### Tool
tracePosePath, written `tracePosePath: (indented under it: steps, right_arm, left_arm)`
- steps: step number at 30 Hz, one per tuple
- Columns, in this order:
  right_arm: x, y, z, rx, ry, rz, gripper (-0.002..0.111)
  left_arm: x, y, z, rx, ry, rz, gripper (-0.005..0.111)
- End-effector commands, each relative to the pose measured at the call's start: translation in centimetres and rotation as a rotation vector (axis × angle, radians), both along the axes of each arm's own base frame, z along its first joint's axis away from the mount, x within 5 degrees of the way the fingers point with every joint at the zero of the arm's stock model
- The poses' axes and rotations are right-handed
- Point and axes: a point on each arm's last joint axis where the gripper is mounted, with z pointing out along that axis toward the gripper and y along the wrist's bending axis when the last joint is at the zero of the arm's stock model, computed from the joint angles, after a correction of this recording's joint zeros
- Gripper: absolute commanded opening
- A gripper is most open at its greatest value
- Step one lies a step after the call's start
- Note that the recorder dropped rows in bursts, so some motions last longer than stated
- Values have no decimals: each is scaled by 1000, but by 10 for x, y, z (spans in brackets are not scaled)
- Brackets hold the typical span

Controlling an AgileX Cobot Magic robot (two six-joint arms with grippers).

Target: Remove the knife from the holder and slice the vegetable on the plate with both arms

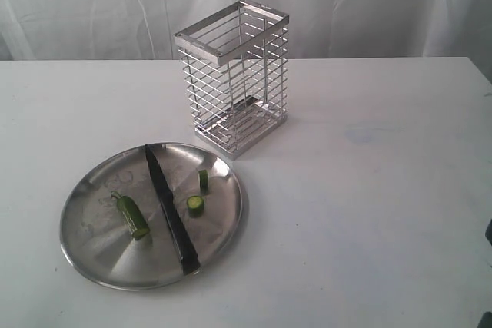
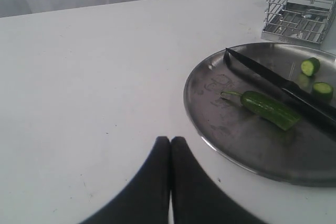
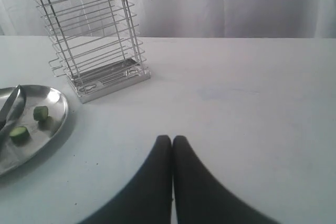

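Three glossy green vegetable pieces (image 1: 133, 217) — pale cut faces; left end effector (image 2: 170, 140) and right end effector (image 3: 171, 139) closed, empty.

plate (image 1: 92, 255): shiny scratched steel | holder (image 1: 234, 74): bright metal wire | knife (image 1: 171, 213): matt black | vegetable (image 1: 134, 218): glossy (pale flesh)

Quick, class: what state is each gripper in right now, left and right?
Left gripper: closed, holding nothing.
Right gripper: closed, holding nothing.
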Motion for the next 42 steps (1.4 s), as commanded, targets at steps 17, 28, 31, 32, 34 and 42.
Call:
tracePosePath:
  steps: [17, 28, 31, 32, 34, 42]
  right_arm:
    - [-12, -6, -8, -5, 27, -71, 0]
    - [-11, -7, -3, 7, -31, -83, 0]
    - [-11, -7, -1, 24, -54, -90, 0]
    - [-11, -7, -1, 28, -52, -91, 0]
    - [-11, -7, -1, 43, -49, -93, 0]
    - [-11, -7, -1, 72, -38, -97, 0]
  left_arm:
    - [0, 0, -1, -12, 1, -3, 0]
    - [0, 0, -1, -12, 1, -3, 0]
    - [0, 0, -1, -12, 1, -3, 0]
    - [0, 0, -1, -12, 1, -3, 0]
    - [0, 0, -1, -12, 1, -3, 0]
    - [0, 0, -1, -12, 1, -3, 0]
